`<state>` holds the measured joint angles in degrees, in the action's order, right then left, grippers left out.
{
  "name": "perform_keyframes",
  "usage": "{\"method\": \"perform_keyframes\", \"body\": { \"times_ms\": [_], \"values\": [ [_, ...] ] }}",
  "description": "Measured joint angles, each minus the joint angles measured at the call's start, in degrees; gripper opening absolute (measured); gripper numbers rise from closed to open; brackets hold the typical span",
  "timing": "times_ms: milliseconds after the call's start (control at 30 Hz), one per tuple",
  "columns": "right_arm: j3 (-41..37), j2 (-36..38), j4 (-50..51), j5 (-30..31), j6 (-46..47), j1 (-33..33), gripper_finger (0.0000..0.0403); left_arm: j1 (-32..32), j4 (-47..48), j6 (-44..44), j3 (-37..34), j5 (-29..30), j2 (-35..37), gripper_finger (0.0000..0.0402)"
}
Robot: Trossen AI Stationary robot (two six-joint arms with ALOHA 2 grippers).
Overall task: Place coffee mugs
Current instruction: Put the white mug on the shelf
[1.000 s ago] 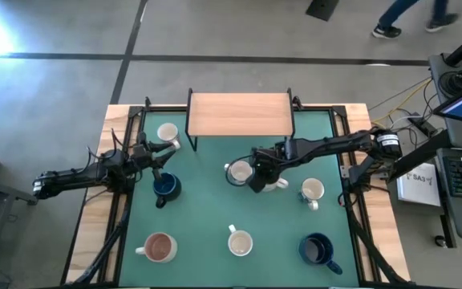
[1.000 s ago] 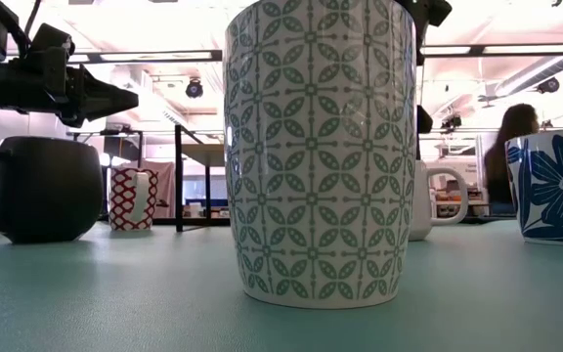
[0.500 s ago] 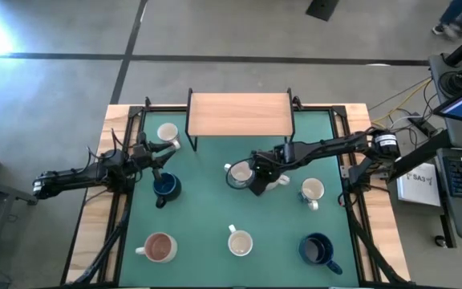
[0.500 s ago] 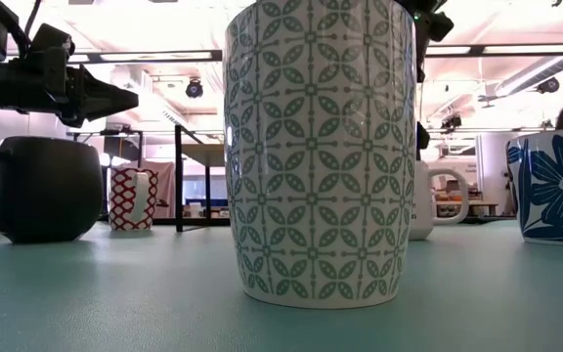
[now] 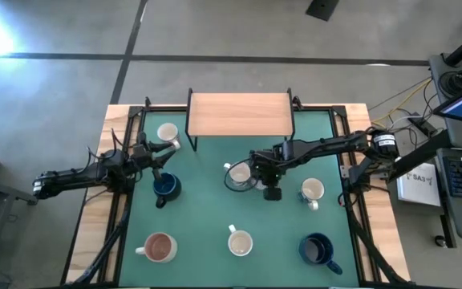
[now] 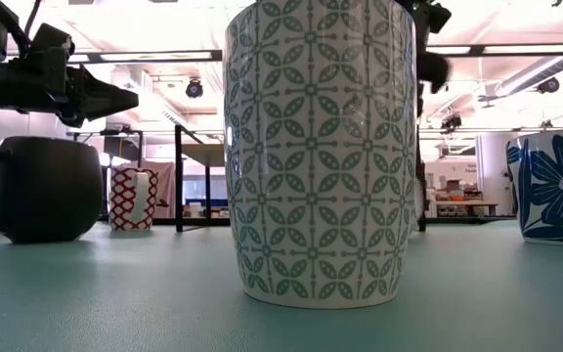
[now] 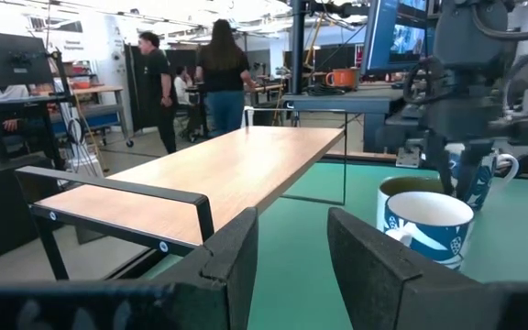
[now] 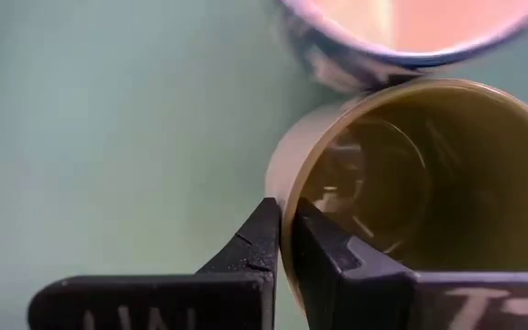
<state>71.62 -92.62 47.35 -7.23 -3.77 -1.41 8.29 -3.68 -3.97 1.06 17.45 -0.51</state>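
Mugs stand scattered over the green counter, in front of a wooden shelf at its far edge. Just beside the right jaws stand two touching mugs: the olive mug, whose rim the jaws are pinched shut on, one finger inside and one outside the wall, and the blue-patterned mug just beyond it. The left jaws hang open and empty, with a dark mug close by and a cream mug a little farther off.

The olive mug looks like glazed ceramic: stiff, fairly heavy, slick and chippable. A rim pinch can let it swing, and its neighbour may be nudged; the handle or a deeper bite would likely be surer.
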Motion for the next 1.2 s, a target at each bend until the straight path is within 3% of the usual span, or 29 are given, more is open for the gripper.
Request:
{"method": "perform_keyframes", "body": {
  "times_ms": [167, 300, 600, 733, 1000, 1200],
  "values": [
    [0.14, 0.04, 3.99, 0.02, -20.08, 0.07, 0.0013, 0.02, 0.0, 0.0, 0.02, 0.02, 0.02, 0.0116],
    [0.0, -0.06, 3.78, 0.74, -22.97, 0.02, 0.0023, 0.02, -0.02, 0.0, 0.02, 0.01, 0.0, 0.0116],
    [1.0, -0.5, 5.48, 0.78, -12.94, 0.04, 0.0087, 0.0, -0.04, 0.0, 0.01, 0.0, 0.0, 0.0116],
    [4.39, -0.24, 9.46, 0.79, -3.61, 0.04, 0.0108, 0.01, -0.04, 0.0, 0.01, 0.01, 0.02, 0.0116],
    [6.47, -0.22, 3.04, 0.77, 19.2, 0.04, 0.0111, 0.0, -0.04, 0.0, 0.01, 0.02, 0.0, 0.0116],
    [5.98, -0.22, 2.88, 0.79, 27.68, 0.04, 0.0105, 0.0, -0.04, 0.0, 0.02, 0.02, 0.0, 0.0116]
  ]
}}
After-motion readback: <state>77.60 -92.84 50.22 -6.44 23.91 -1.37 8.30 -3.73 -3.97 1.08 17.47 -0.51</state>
